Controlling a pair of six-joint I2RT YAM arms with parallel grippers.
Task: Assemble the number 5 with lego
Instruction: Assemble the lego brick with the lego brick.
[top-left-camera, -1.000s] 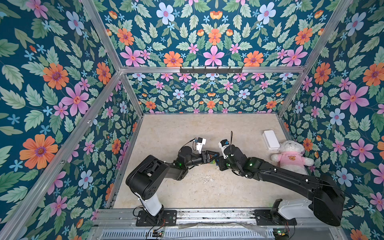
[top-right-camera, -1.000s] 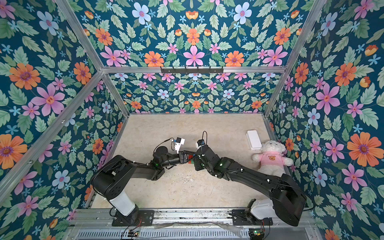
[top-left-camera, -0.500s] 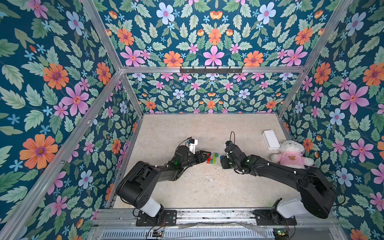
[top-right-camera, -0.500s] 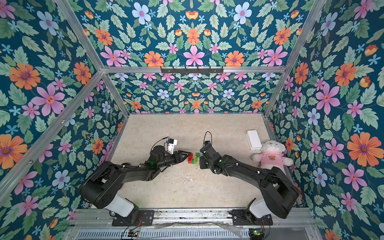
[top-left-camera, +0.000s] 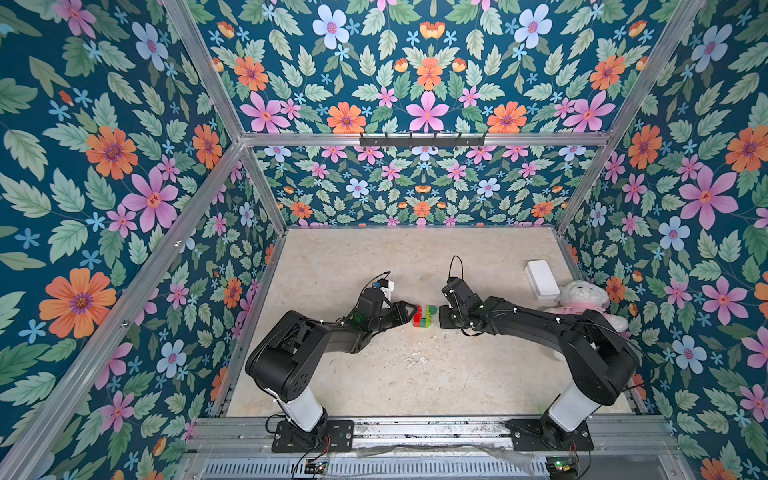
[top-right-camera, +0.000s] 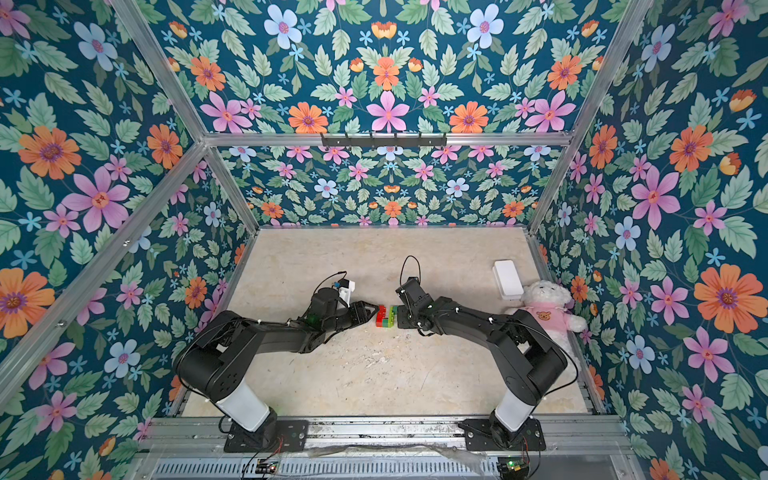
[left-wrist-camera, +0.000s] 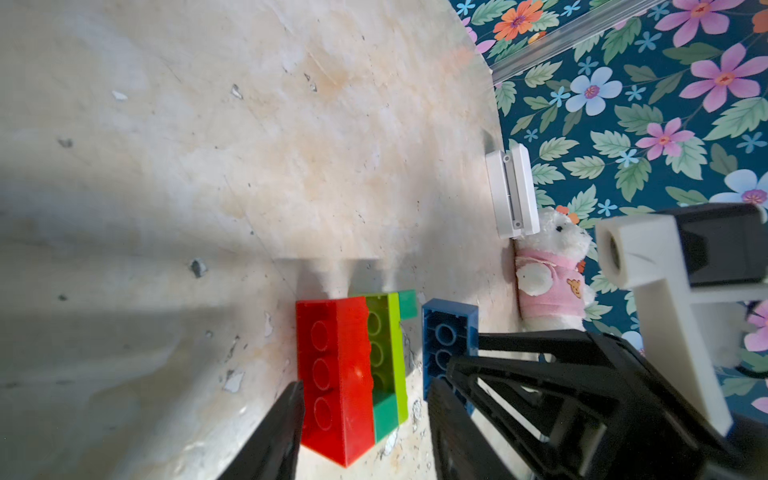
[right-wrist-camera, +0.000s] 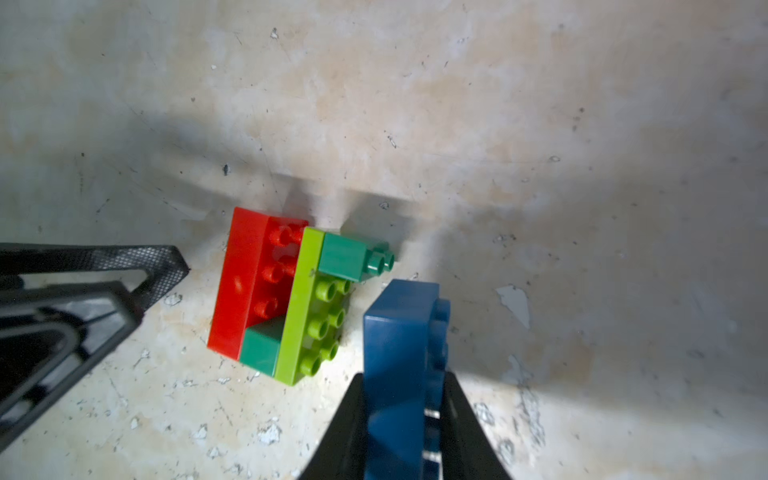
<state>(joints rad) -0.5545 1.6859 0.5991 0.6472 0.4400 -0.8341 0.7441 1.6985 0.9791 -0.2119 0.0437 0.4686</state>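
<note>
The right gripper (right-wrist-camera: 403, 380) is clamped on a glossy blue brick (right-wrist-camera: 399, 332), held just beside the unfinished number 5 (top-left-camera: 424, 316) without touching it. That figure lies mid-way across the scuffed beige table (top-left-camera: 374, 374): a red brick (left-wrist-camera: 332, 374), a lime-green brick (right-wrist-camera: 299, 307) and two small dark-green bricks (right-wrist-camera: 343, 257), joined, studs sideways. The left gripper (left-wrist-camera: 365, 392) straddles it, jaws apart. Farther off sits a white plush (top-right-camera: 544, 307), a bear face on its pink shirt.

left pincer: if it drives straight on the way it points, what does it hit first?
Most likely the red brick of the lego stack, dead ahead of the left pincer. Its open fingers may straddle the stack; depth is unclear, and one could clip the blue brick in the right pincer.
</note>
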